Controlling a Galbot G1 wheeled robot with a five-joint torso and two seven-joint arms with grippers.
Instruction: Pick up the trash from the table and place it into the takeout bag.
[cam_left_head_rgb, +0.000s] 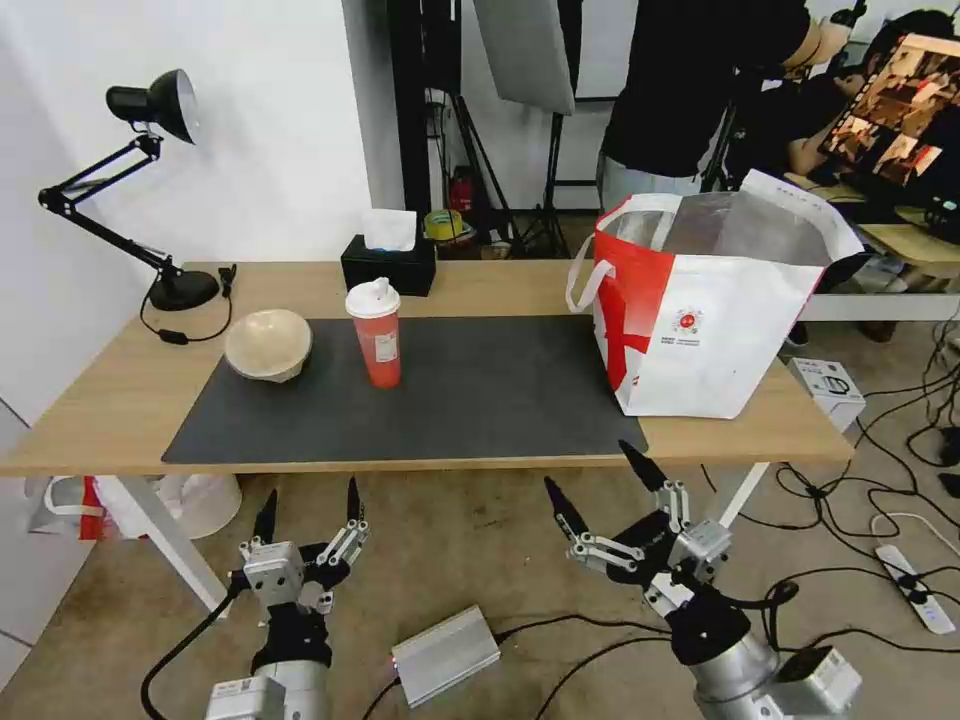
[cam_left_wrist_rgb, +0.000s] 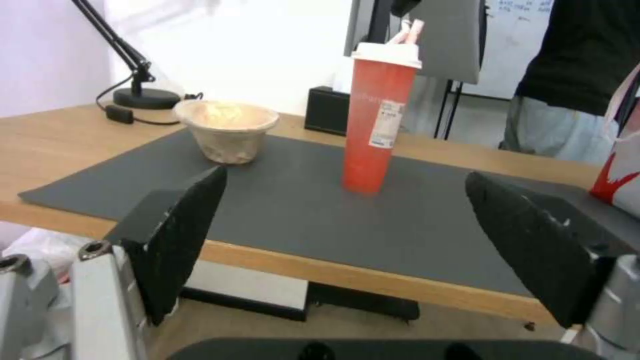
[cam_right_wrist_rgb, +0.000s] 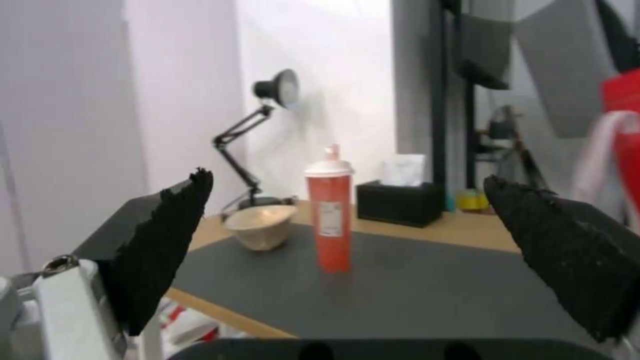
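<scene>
Two grippers hang in front of the near edge of the table (cam_left_head_rgb: 120, 390), both with fingers spread wide and nothing between them. The left gripper (cam_left_head_rgb: 308, 510) sits in front of the table's left half, its black fingertips (cam_left_wrist_rgb: 180, 235) pointing toward the edge. The right gripper (cam_left_head_rgb: 605, 482) sits in front of the right half, tilted, its upper fingertip above the level of the edge near the corner of the dark grey mat (cam_left_head_rgb: 480, 400).

On the mat, the red cup (cam_left_head_rgb: 376, 335) stands upright with its white lid on; the left wrist view shows straws rising from the lid. What it holds cannot be told. Just to its left, the beige bowl (cam_left_head_rgb: 268, 344) rests on the mat's far left corner; the left wrist view shows something pale inside it, too blurred to identify.

The takeout bag (cam_left_head_rgb: 700, 310) stands upright on the table's right end, partly on the mat's right edge. Its mouth is open and shows silvery lining; its contents cannot be seen. One white loop handle hangs on the side facing the cup.

Behind the cup, a black tissue box (cam_left_head_rgb: 388, 262) sits at the table's far edge with a white tissue sticking out. A black desk lamp (cam_left_head_rgb: 150, 180) stands on the far left corner.
</scene>
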